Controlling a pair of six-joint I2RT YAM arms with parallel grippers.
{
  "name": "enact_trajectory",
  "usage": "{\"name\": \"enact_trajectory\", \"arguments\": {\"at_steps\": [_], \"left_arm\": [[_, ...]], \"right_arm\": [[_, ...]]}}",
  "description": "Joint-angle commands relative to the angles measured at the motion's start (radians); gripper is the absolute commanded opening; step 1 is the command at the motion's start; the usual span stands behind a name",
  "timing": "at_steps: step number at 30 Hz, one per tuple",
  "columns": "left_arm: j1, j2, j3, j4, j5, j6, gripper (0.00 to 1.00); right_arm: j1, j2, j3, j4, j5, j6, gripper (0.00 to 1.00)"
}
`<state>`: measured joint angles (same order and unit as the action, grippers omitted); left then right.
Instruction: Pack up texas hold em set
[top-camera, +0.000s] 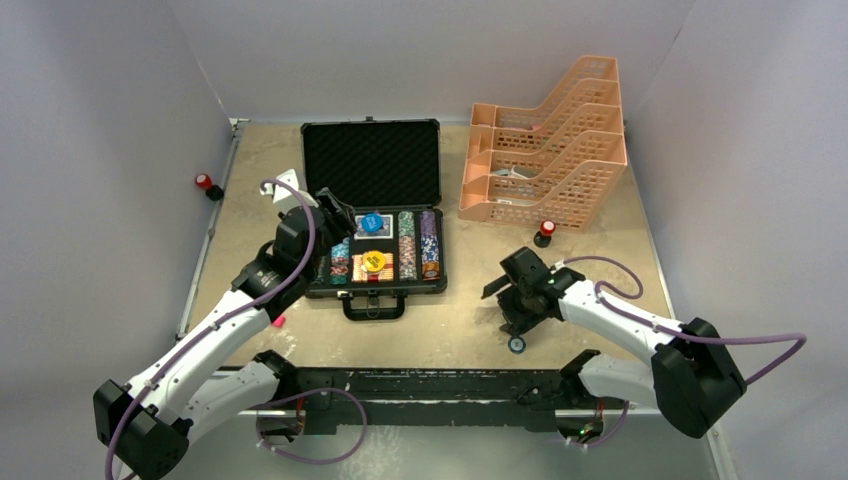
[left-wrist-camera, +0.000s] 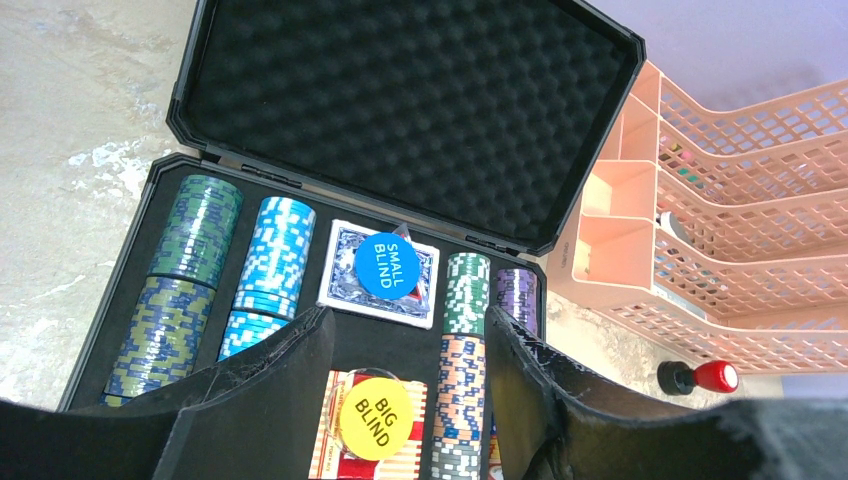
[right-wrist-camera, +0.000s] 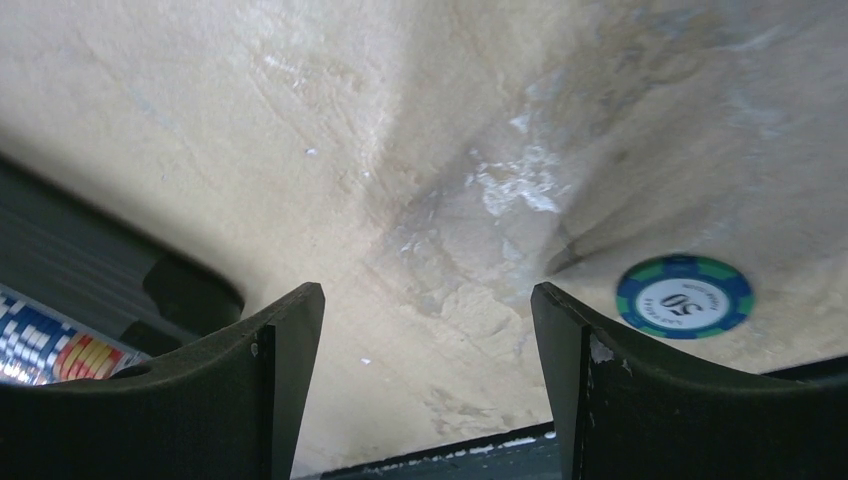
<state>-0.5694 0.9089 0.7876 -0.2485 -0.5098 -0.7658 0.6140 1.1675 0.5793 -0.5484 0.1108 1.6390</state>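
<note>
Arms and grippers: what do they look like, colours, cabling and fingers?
Both the left arm and right arm have white link shells, black joints and a purple cable looping alongside. The left gripper and right gripper have broad matte-black fingers with scuffed edges.

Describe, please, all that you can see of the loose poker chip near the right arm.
The loose poker chip is a round disc, blue with green rim patches and a white centre marked 50. It lies flat on the beige table, outside the briefcase, beside the right gripper and not between its open jaws. Only the table appears to touch it.
</note>
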Motion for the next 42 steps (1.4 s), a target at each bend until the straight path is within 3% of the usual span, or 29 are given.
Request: {"name": "enact_trajectory", "arguments": {"at_steps": [1, 3, 6, 15, 29, 36, 42], "left_arm": [[0.009, -0.007, 0.009, 0.032, -0.021, 0.011, 0.56], [0.01, -0.007, 0.008, 0.033, -0.019, 0.011, 0.56], [0.009, -0.007, 0.008, 0.031, -0.022, 0.011, 0.56], [0.011, -0.02, 0.009, 0.021, -0.038, 0.022, 0.56], [0.011, -0.019, 0.009, 0.016, -0.049, 0.02, 0.56], [0.011, -0.017, 0.01, 0.018, -0.047, 0.019, 0.56], [0.011, -0.016, 0.011, 0.019, -0.048, 0.018, 0.56]], "right_arm": [[-0.004, 0.049, 0.139, -0.28, 0.149, 0.072, 0.8], [-0.005, 0.099, 0.183, -0.4, 0.181, 0.131, 0.84], [-0.011, 0.153, 0.202, -0.444, 0.194, 0.16, 0.85], [-0.125, 0.076, 0.089, -0.334, 0.166, 0.127, 0.82], [-0.143, 0.029, -0.062, -0.197, -0.053, 0.186, 0.76], [-0.142, 0.052, -0.034, -0.139, -0.099, 0.086, 0.75], [-0.14, 0.167, -0.003, -0.073, -0.132, -0.033, 0.72]]}}
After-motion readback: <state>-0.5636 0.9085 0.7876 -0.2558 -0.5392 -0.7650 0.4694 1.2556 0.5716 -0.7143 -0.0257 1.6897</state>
